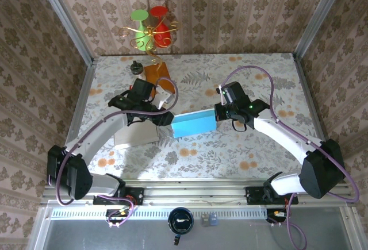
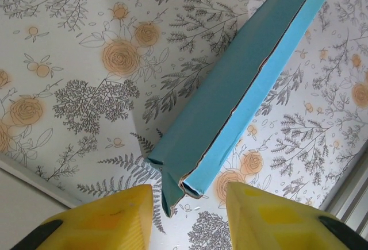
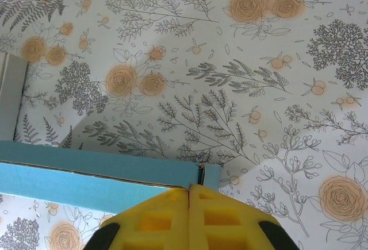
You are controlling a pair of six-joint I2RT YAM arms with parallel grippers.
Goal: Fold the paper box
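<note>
Paper box hangs just above mid-table, its long axis running 9 to 3 o'clock. My right gripper is clenched on its 3 o'clock end. My left gripper is released, fingers either side of the 9 o'clock end.

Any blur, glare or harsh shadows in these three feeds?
Top external: even light, sharp throughout, no glare. Left wrist: blue box crisp, faint shadow beside it, yellow pads at the frame edge slightly soft. Right wrist: tablecloth sharp, evenly lit.
</note>
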